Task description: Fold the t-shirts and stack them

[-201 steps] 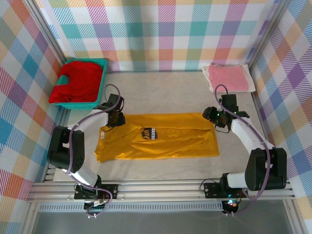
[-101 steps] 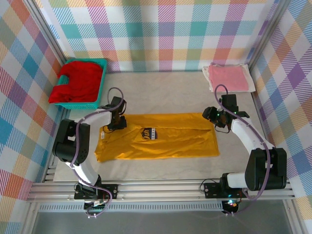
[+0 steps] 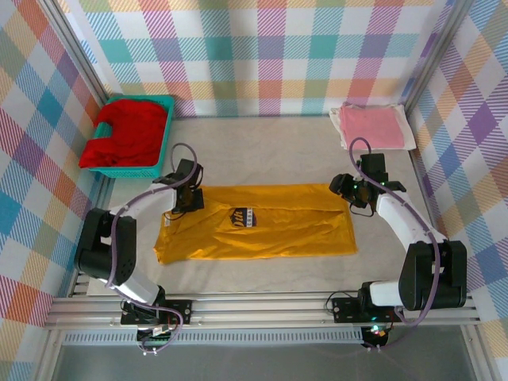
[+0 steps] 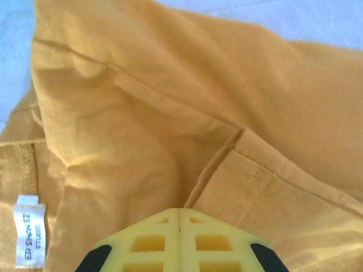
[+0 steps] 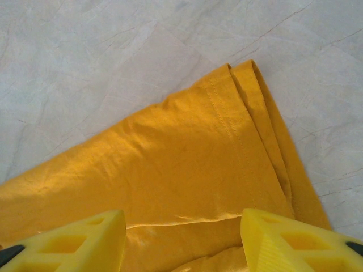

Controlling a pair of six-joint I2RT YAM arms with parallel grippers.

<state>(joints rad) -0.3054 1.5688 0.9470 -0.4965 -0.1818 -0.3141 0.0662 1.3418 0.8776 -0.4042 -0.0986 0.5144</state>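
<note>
Mustard t-shirt [image 3: 262,234]: lies flat, centre of worktop [image 3: 270,151], long side running left-right; looks folded lengthwise, w/ a fold line across its upper part.
Print: dark round chest print [image 3: 242,216] faces up, just left of shirt's middle.
Left tool [image 3: 184,200]: at shirt's upper-left edge in top view. Wrist view: fingers pressed together [image 4: 180,211] at bottom centre of frame, creases of yellow cloth [image 4: 170,113] run right into the tips, so pinching a fold of the mustard t-shirt.
Hem/seam nr left tool: stitched edge runs diagonally from tips toward right of frame.
Neck label [image 4: 29,229]: white, small dark text, lower left of left wrist frame, lying on the yellow cloth.
Right tool [image 3: 349,190]: at shirt's upper-right corner in top view. Wrist view: fingers spread wide [image 5: 181,218], one at each bottom corner of frame, yellow cloth between them. Nothing clamped; can't tell if tips touch the cloth.
Shirt corner, right wrist view: layered hemmed corner [image 5: 238,102] points to upper right of frame, bare pale worktop [image 5: 113,56] beyond it.
Pink t-shirt [image 3: 371,127]: folded into neat rectangle, upper right of top view, well apart from mustard one.
Red t-shirt [image 3: 127,131]: bunched, unfolded, in teal basket [image 3: 165,139], upper left of top view.
Walls: pastel plaid panels [image 3: 262,55] around worktop on three sides.
</note>
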